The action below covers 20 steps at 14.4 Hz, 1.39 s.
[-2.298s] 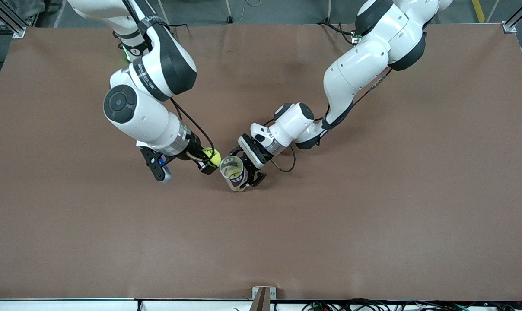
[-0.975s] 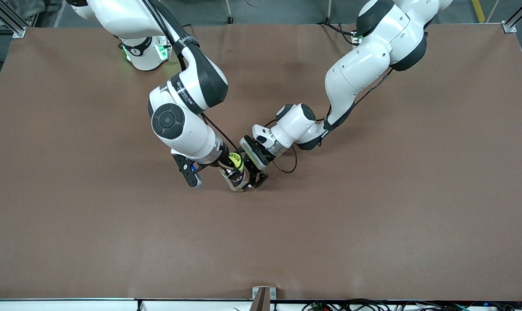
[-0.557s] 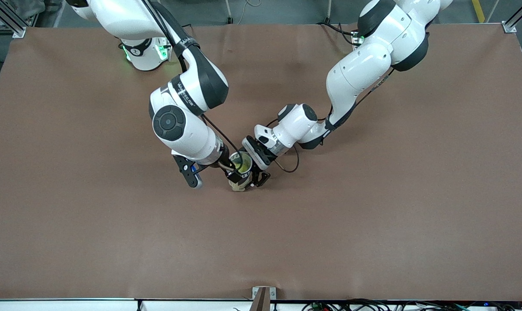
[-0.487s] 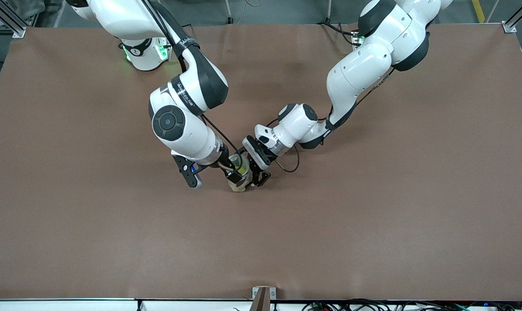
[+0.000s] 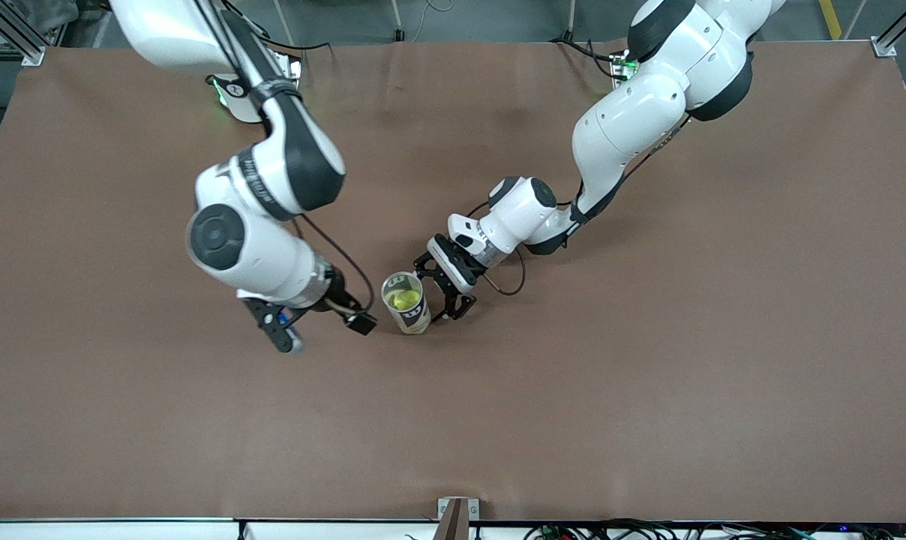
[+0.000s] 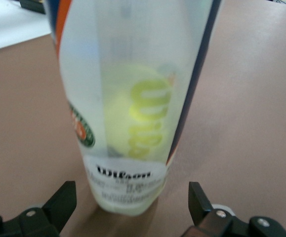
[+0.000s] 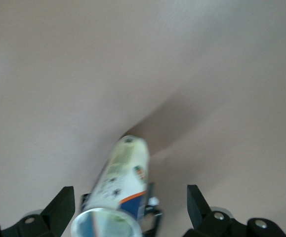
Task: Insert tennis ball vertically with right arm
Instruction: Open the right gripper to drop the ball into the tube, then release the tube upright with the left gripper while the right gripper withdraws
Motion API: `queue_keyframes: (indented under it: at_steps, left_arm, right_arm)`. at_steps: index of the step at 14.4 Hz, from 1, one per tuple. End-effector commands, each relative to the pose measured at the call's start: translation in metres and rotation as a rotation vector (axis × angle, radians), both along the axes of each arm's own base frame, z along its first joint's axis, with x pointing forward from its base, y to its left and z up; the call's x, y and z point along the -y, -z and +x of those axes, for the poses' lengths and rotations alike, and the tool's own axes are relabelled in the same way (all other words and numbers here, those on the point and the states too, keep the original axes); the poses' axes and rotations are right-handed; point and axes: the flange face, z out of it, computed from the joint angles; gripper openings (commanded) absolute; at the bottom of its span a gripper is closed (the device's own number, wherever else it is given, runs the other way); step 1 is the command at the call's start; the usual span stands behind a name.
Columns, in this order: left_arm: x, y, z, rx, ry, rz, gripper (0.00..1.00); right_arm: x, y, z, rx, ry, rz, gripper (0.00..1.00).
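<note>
A clear tennis ball can stands upright on the brown table, mouth up. The yellow-green tennis ball lies inside it and shows through the can's wall in the left wrist view. My right gripper, with its blue patch, hangs open and empty above the table beside the can, toward the right arm's end. In the right wrist view the can is below and between the right gripper's spread fingers. My left gripper is low beside the can, open. Its fingers stand either side of the can's base without touching it.
The brown table top spreads wide around the can. A small metal bracket sits at the table's front edge. The right arm's base stands at the back edge, and the left arm's cable loops near its wrist.
The right gripper opened over the can and the ball dropped in. The right arm then drew back toward its own end of the table. The left gripper eased slightly off the can.
</note>
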Motion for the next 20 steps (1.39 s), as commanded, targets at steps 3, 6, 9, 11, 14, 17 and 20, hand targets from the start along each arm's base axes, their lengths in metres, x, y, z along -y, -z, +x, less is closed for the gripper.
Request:
queue_keyframes:
  at_steps: [3, 6, 9, 11, 14, 17, 20]
  left_arm:
    - [-0.038, -0.011, -0.017, -0.087, -0.012, 0.051, 1.0]
    - [-0.06, -0.022, -0.006, -0.138, -0.013, 0.111, 1.0]
    - [-0.087, -0.025, 0.02, -0.2, -0.027, 0.171, 1.0]
    - [-0.108, -0.034, 0.04, -0.221, -0.047, 0.198, 1.0]
    - [-0.144, -0.06, 0.075, -0.276, -0.075, 0.255, 1.0]
    - [-0.185, -0.072, 0.103, -0.315, -0.129, 0.277, 1.0]
    - [-0.226, -0.104, 0.131, -0.313, -0.183, 0.292, 1.0]
  right_arm:
    - [0.083, -0.007, -0.001, -0.027, -0.207, -0.049, 1.0]
    - [0.117, -0.002, -0.006, -0.034, -0.286, -0.058, 1.0]
    - [0.15, -0.003, -0.015, -0.033, -0.406, -0.112, 1.0]
    - [0.183, -0.013, -0.017, -0.032, -0.462, -0.094, 1.0]
    - [0.243, -0.034, -0.022, -0.038, -0.584, -0.085, 1.0]
    - [0.276, -0.057, -0.029, -0.045, -0.687, -0.134, 1.0]
    - [0.302, -0.085, -0.031, -0.049, -0.755, -0.158, 1.0]
